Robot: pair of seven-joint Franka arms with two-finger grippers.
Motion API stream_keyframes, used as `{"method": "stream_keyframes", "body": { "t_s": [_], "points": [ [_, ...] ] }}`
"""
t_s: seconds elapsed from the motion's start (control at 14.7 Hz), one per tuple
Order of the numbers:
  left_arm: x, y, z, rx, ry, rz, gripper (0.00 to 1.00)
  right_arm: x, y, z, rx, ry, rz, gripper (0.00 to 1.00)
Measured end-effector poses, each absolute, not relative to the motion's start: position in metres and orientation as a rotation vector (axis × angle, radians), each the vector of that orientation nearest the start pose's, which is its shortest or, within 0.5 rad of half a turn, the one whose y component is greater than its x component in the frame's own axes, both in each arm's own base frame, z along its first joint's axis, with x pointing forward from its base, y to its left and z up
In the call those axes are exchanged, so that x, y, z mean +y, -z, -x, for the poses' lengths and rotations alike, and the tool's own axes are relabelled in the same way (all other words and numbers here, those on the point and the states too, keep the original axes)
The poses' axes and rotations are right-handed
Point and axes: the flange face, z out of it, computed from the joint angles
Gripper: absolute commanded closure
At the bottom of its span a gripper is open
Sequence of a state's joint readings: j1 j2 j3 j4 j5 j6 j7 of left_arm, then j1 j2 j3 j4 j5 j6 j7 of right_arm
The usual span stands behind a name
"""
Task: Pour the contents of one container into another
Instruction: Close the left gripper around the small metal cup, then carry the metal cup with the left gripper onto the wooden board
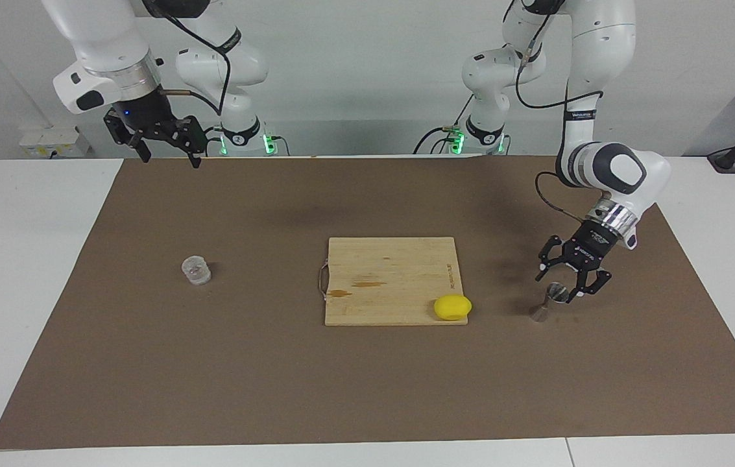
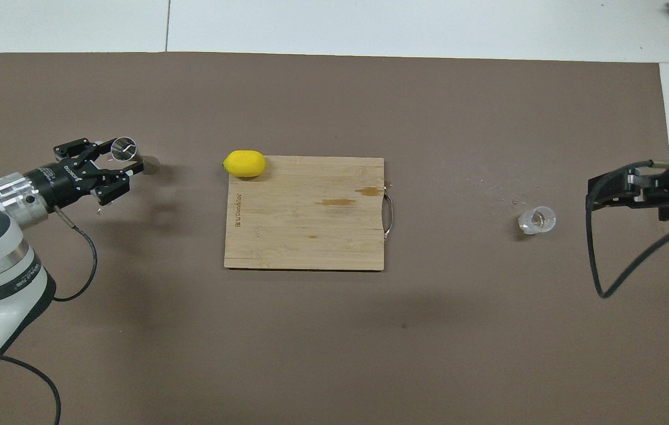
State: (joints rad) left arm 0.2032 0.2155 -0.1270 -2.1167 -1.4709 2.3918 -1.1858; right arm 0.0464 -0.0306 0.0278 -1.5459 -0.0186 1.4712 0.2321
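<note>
The steel jigger [image 1: 549,302] is seen upright on the brown mat [image 1: 367,389] at the left arm's end of the bench, beside the wooden board [image 1: 386,279], with the left gripper [image 1: 560,280] lowered around its upper cup, jaws spread wide and not closed on it. The glass cup [image 1: 196,270] is seen near the right arm's end. The right gripper [image 1: 166,152] is held high, waiting, jaws parted. A lemon [image 1: 452,307] is seen at the board's corner.
</note>
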Motion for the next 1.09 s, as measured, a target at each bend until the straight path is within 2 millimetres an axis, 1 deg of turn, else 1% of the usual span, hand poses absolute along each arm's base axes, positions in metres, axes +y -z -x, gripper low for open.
{"method": "stream_keyframes", "body": {
  "t_s": [0.14, 0.2, 0.27, 0.34, 0.41, 0.81, 0.95, 1.02, 1.09],
  "points": [
    [0.038, -0.324, -0.581, 2.056, 0.596, -0.778, 0.32, 0.038, -0.644, -0.534, 0.252, -0.064, 3.157, 0.01],
    [0.038, -0.324, -0.581, 2.057, 0.594, -0.776, 0.45, 0.038, -0.644, -0.534, 0.252, -0.064, 3.157, 0.01],
    [0.039, -0.324, -0.581, 2.058, 0.592, -0.774, 0.73, 0.038, -0.644, -0.534, 0.252, -0.064, 3.157, 0.01],
    [0.041, -0.324, -0.581, 2.060, 0.589, -0.771, 0.88, 0.038, -0.644, -0.534, 0.252, -0.064, 3.157, 0.01],
    [0.042, -0.324, -0.581, 2.061, 0.588, -0.769, 0.99, 0.038, -0.644, -0.534, 0.252, -0.064, 3.157, 0.01],
    [0.043, -0.323, -0.581, 2.065, 0.599, -0.751, 1.00, 0.038, -0.644, -0.534, 0.252, -0.064, 3.157, 0.01],
    [0.035, -0.324, -0.581, 2.043, 0.640, -0.770, 1.00, 0.038, -0.644, -0.534, 0.252, -0.064, 3.157, 0.01],
    [0.028, -0.328, -0.583, 2.029, 0.657, -0.782, 1.00, 0.038, -0.644, -0.534, 0.252, -0.064, 3.157, 0.01],
    [0.018, -0.335, -0.586, 2.012, 0.676, -0.791, 1.00, 0.038, -0.644, -0.534, 0.252, -0.064, 3.157, 0.01]
  ]
}}
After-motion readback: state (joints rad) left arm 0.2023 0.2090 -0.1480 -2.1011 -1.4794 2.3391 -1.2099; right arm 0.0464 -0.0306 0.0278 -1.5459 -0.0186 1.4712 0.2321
